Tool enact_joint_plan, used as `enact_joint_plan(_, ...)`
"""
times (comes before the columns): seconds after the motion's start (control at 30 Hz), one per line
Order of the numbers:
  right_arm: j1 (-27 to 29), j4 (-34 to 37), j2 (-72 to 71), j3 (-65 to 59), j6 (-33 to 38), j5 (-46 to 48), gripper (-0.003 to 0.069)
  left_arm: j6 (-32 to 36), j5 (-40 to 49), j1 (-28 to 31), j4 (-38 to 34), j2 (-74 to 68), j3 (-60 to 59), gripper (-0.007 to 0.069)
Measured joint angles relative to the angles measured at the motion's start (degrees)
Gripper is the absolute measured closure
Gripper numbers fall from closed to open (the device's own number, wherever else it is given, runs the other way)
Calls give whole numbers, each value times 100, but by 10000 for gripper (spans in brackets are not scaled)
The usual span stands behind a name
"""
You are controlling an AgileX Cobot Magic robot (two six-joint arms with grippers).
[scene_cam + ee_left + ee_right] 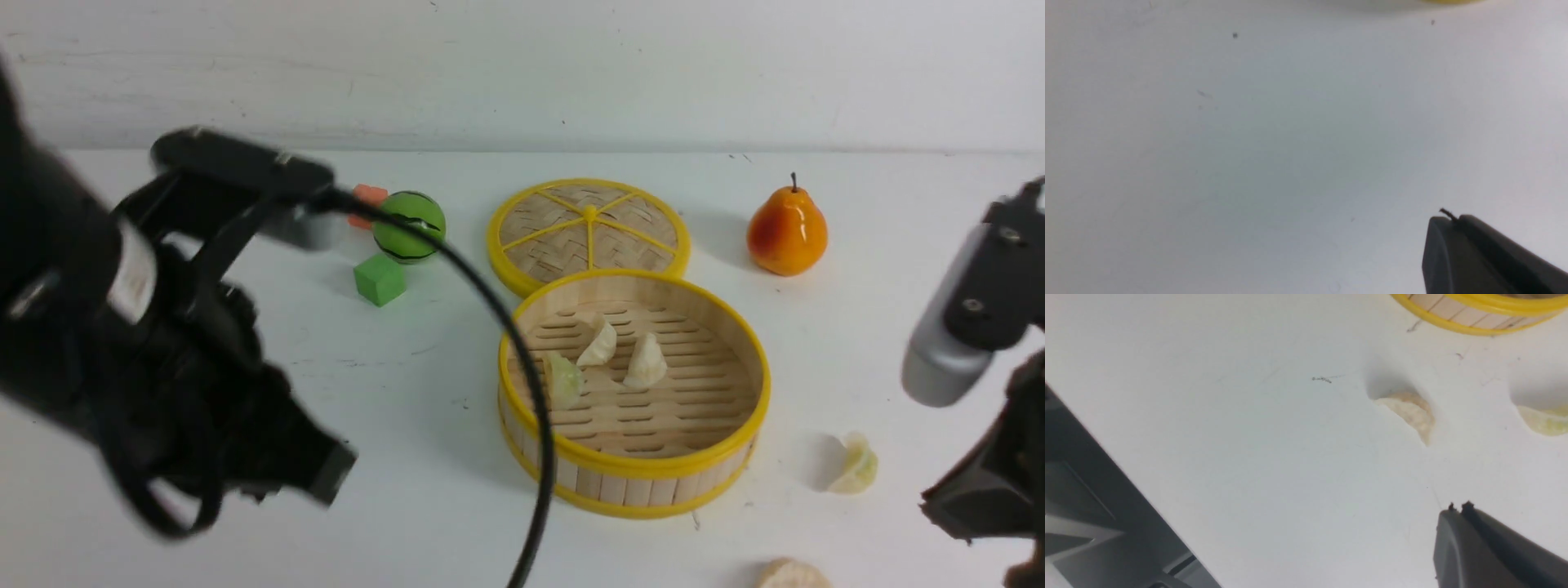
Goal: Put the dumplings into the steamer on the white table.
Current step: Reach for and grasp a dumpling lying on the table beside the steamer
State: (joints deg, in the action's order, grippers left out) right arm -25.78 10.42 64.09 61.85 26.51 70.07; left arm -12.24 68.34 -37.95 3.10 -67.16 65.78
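Steamer: round, shallow bamboo steamer (637, 480) with a slatted floor and yellow rims, standing right of centre in the front view on the matte white table (408, 425).
In the steamer: three small pleated crescent dumplings on the slats in its left half; two are cream (600, 343) (645, 362) and one is pale green (563, 380).
Loose dumplings: a pale greenish one (856, 465) lies on the table at lower right, just right of the steamer. A cream one (792, 574) is cut off by the bottom edge.
Left arm: blurred, lower left of the front view. The left gripper (1444, 219) hangs over bare table with its jaws pressed together, holding nothing.
Right arm: at the right edge. The right gripper (1457, 508) has its jaws closed together and is empty. It is near the two loose dumplings and touches neither.
Lid: flat woven lid (589, 233) with a yellow rim and spokes, directly behind the steamer.
Other items: glossy orange pear (786, 233) at upper right. A green striped ball (410, 226), a green cube (380, 279) and a small orange block (369, 196) sit left of the lid.
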Motion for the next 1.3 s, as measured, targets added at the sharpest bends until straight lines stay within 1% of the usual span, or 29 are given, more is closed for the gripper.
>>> enact_joint_plan(0.13,19,228,977,446,461,75,680,0,-211,0,-103,841,-1003,638)
enact_joint_plan(0.2,64,300,1183,504,501,75,680,0,-217,0,-108,984,-1136,638)
enact_joint_plan(0.3,348,412,1827,566,651,53,680,-80,-217,0,-108,1405,-1426,638)
enact_joint_plan(0.43,505,136,2366,571,773,-168,676,-112,-212,0,-108,1715,-1508,638)
enact_joint_plan(0.53,512,-22,2607,571,1126,-233,661,-112,-212,0,-108,1809,-1510,638)
enact_joint_plan(0.63,512,3,3009,571,2151,-245,583,-112,-212,0,-108,1852,-1510,638)
enact_joint_plan(0.67,512,30,3074,571,2304,-245,564,-112,-212,0,-108,1852,-1510,638)
enact_joint_plan(0.77,512,120,3402,572,2994,-270,448,-112,-212,0,-108,1852,-1514,638)
enact_joint_plan(0.83,512,120,3569,572,3348,-332,363,-112,-206,0,-108,1852,-1514,638)
enact_joint_plan(0.87,512,120,3638,572,3443,-360,340,-112,-206,0,-108,1852,-1514,638)
enact_joint_plan(0.93,512,120,3791,576,3748,-497,270,-112,-206,0,-103,1852,-1514,638)
enact_joint_plan(0.97,512,120,3868,576,3831,-583,251,-112,-206,0,-97,1852,-1514,638)
enact_joint_plan(1.03,512,120,4014,576,3904,-762,233,-112,-219,0,-91,1852,-1520,638)
enact_joint_plan(1.13,512,114,4191,576,3922,-1016,230,-112,-220,0,-55,1852,-1526,638)
enact_joint_plan(1.27,512,47,4355,576,3922,-1136,261,-112,-220,0,33,1852,-1531,638)
enact_joint_plan(1.3,512,5,4401,576,3922,-1136,290,-112,-220,0,78,1852,-1531,638)
